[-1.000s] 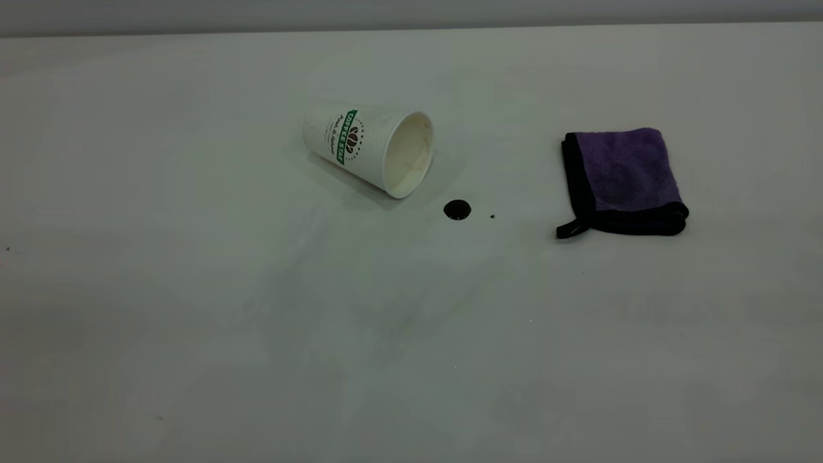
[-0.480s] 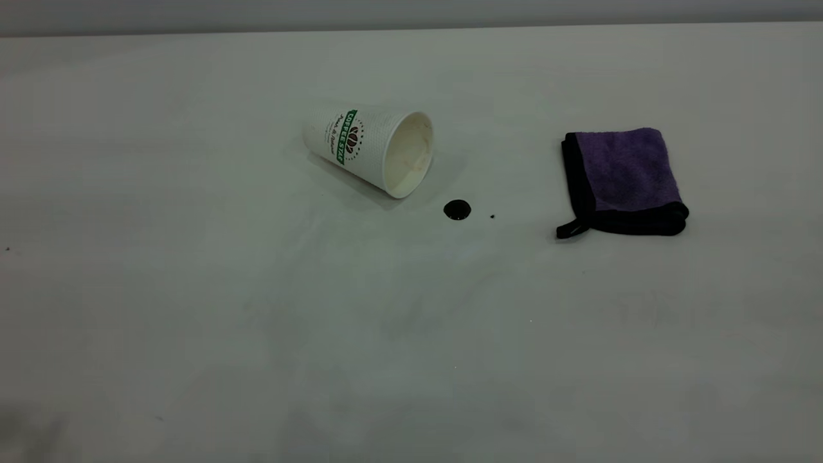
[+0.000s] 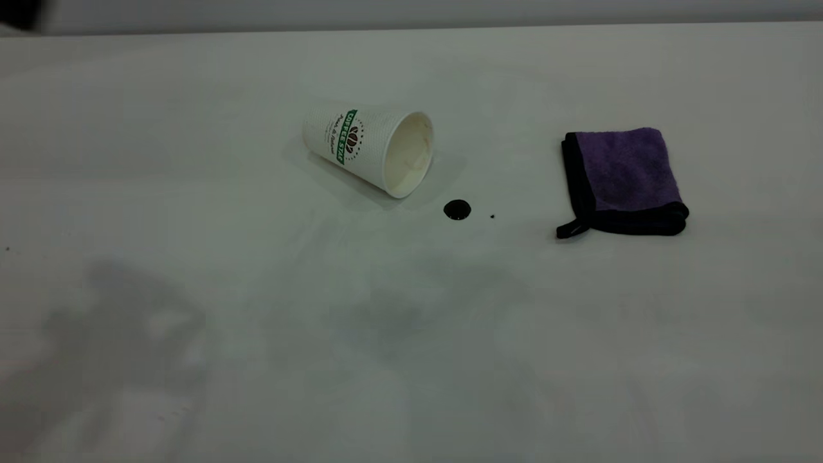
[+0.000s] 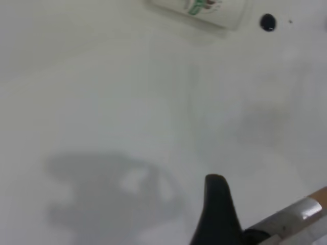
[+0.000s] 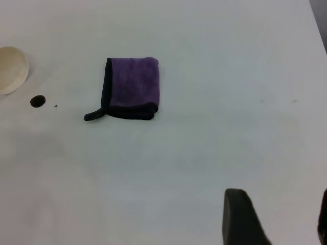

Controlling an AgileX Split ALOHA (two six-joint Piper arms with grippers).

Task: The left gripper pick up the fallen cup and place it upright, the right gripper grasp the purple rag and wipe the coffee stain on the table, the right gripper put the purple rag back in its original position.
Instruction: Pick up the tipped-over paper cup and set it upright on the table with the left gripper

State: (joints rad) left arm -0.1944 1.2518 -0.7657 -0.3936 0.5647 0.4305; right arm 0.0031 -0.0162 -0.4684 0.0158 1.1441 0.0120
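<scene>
A grey shadow has just come over the lower left of our wide white matt table [image 3: 193, 96], so our left gripper [image 4: 218, 206] is likely moving in. It is almost fully open. Our right gripper [image 5: 281, 219] gapes, empty. The fluffy folded purple rag [image 3: 627, 177] lies at the right. The bumpy white paper cup [image 3: 366, 148] lies tipped over at upper middle, with the shiny round black coffee stain [image 3: 457, 209] near its mouth.
</scene>
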